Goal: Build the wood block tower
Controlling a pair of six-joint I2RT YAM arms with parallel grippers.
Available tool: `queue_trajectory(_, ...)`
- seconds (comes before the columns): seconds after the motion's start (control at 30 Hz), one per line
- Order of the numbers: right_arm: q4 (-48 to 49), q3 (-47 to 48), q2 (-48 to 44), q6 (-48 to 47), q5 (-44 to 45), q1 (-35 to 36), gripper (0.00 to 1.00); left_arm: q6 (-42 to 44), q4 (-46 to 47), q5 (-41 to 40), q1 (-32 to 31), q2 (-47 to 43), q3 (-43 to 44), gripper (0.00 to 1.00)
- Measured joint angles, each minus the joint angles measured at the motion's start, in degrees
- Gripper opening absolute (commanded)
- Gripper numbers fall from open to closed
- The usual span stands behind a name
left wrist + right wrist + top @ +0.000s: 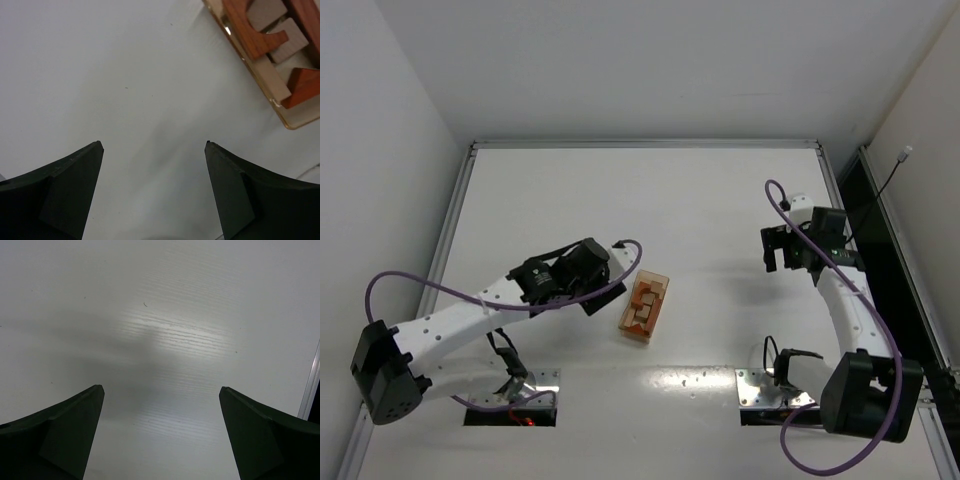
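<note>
The wood blocks, pale tan and reddish-brown, lie packed flat in a clear plastic tray near the table's middle. In the left wrist view the blocks and the tray's edge show at the upper right. My left gripper hovers just left of the tray, open and empty, with bare table between its fingertips. My right gripper is at the right side of the table, far from the tray, open and empty.
The white table has a metal rim and white walls at the left and back. A black strip runs along the right edge. Two metal base plates sit at the near edge. Purple cables loop off both arms.
</note>
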Motion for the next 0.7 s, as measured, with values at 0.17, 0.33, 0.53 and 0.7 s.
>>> queue_trajectory(0.17,-0.42,0.0,0.35,-0.04,0.04,0.0,0.96,-0.5,-5.09,2.32,-3.98,0.48,5.75,0.8)
queue_trajectory(0.33,-0.83,0.0,0.44,-0.09,0.22,0.0,0.96,-3.5,-6.78,9.27,-5.18,2.29,14.34,0.8)
queue_trajectory(0.53,-1.18,0.15,0.44,-0.22,0.26,0.0,0.96,-6.54,-8.26,14.47,-9.38,6.54,20.41,0.8)
queue_trajectory(0.7,-1.22,0.35,0.46,-0.24,0.52,0.0,0.96,-10.49,-8.63,15.3,-12.13,11.41,23.06,0.73)
